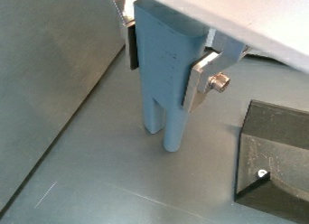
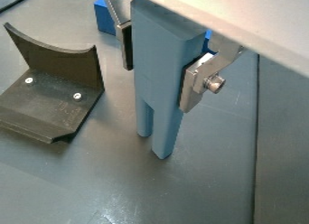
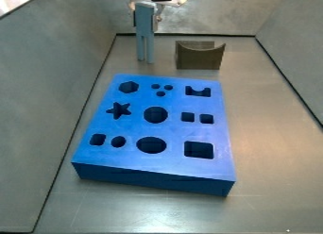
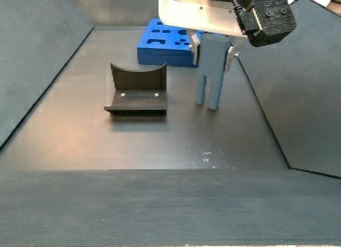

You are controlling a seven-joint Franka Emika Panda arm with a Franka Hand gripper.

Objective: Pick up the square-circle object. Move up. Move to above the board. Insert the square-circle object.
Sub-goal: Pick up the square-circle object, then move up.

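Note:
The square-circle object (image 1: 161, 74), a tall slim grey-blue block, stands upright with its two thin prongs down at the grey floor. My gripper (image 1: 163, 65) is shut on its upper part, one silver finger (image 2: 194, 83) pressed on each side. In a side view the object (image 3: 145, 35) hangs under the gripper (image 3: 157, 2) at the far end, beyond the board (image 3: 151, 176). The board is a flat bright-blue slab with star, circle and square holes. Another side view shows the object (image 4: 213, 77) just in front of the board (image 4: 154, 52).
The dark fixture (image 3: 195, 55) stands beside the object, close to the board's far edge. It also shows in a wrist view, fixture (image 2: 49, 92), and in a side view, fixture (image 4: 136, 90). Sloping grey walls (image 3: 76, 49) enclose the floor.

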